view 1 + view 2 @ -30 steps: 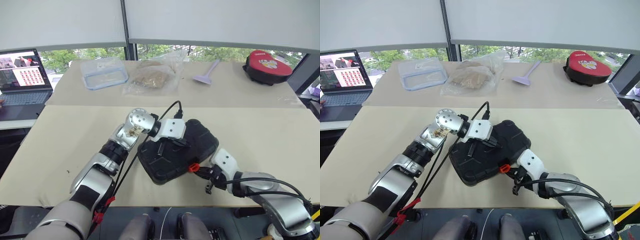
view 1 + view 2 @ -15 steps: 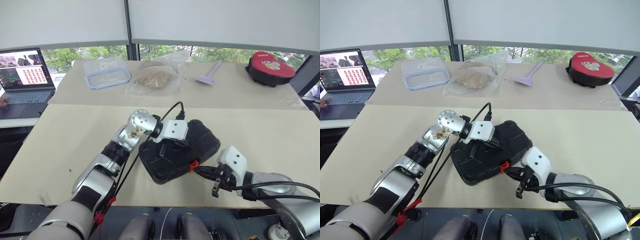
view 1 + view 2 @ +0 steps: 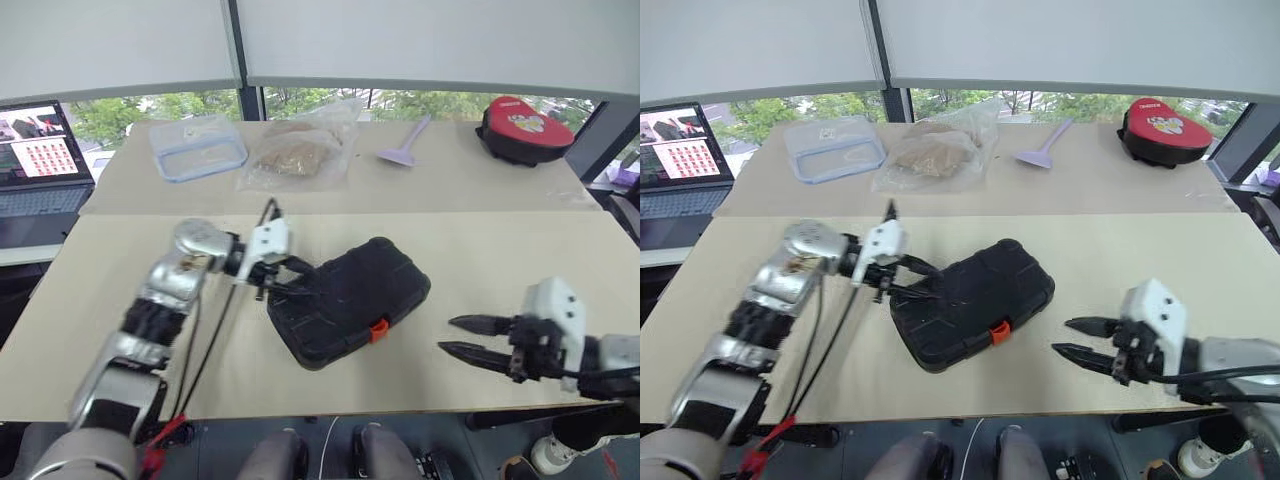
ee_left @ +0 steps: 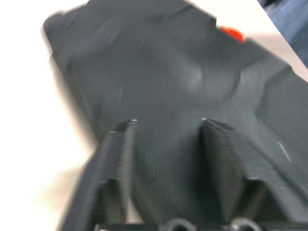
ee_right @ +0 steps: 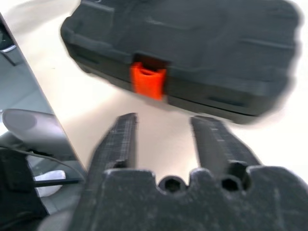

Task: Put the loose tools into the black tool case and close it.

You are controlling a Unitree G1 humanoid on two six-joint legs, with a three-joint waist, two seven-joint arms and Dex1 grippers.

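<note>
The black tool case lies shut on the near table, its orange latch facing the front edge. The loose tools are out of view. My left gripper is open at the case's left end, and the left wrist view looks past its spread fingers onto the textured lid. Whether they touch the case I cannot tell. My right gripper hangs open to the right of the case, apart from it, pointing at the latch with nothing between its fingers.
On the far table stand a clear plastic container, a bag with brown contents, a purple scoop and a red-and-black pouch. A laptop sits at the far left. The case lies close to the table's front edge.
My left gripper has moved left over the lid and opened. My right gripper has backed away to the right from the latch, risen and opened. The camera view has shifted slightly.
</note>
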